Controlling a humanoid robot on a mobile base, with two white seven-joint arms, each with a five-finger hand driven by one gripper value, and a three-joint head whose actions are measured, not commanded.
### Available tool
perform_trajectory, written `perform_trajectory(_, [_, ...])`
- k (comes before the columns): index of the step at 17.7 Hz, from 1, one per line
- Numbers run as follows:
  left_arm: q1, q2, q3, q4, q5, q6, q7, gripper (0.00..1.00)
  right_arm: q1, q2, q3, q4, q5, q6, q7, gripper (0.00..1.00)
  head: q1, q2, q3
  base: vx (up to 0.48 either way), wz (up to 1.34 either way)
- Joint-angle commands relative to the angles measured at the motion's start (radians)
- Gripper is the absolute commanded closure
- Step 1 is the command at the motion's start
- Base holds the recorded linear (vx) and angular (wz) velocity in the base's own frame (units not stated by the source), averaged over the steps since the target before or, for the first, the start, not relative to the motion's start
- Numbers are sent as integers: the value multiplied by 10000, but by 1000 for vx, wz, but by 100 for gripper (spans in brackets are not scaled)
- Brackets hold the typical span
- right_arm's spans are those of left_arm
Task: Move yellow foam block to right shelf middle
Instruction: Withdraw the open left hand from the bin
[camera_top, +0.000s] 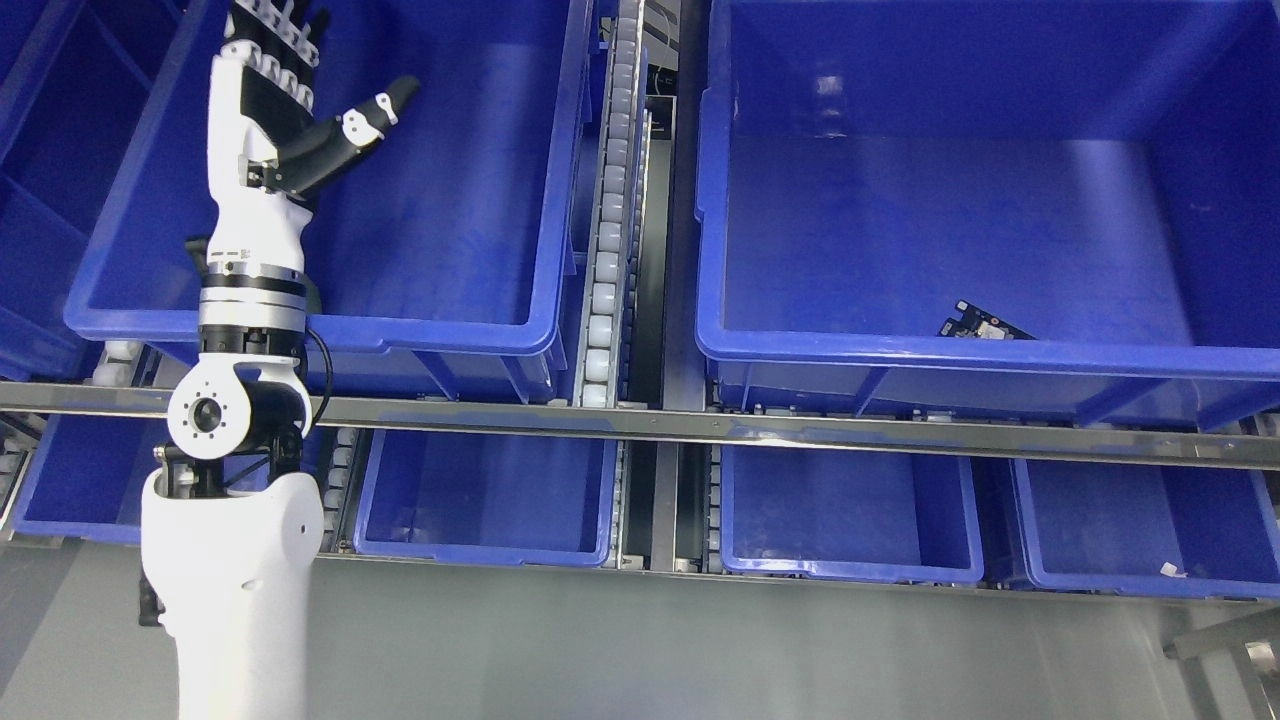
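No yellow foam block shows anywhere in the head view. My left hand (300, 90) is raised over the left edge of the large blue bin (470, 330) on the left shelf. Its fingers are stretched out and the thumb (375, 110) sticks out to the right, holding nothing. The fingertips run past the top edge of the picture. The big blue bin (900, 355) on the right shelf, middle level, holds only a small dark circuit board (985, 325) near its front wall.
A roller track (610, 220) runs between the two upper bins. A metal rail (800, 430) crosses in front of them. Below sit four smaller blue bins (490, 550), (850, 570), (1150, 585). Grey floor lies beneath.
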Motion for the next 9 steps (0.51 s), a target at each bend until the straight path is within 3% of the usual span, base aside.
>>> perform_trajectory(1, [83, 175, 96, -84, 1, 556, 2, 0, -15, -175, 0, -175, 0, -5, -1, 0, 0, 0, 0, 0, 0])
perform_trajectory(9, [82, 175, 96, -100, 1, 572, 33, 0, -30, -175, 0, -175, 0, -5, -1, 0, 0, 0, 0, 0, 0])
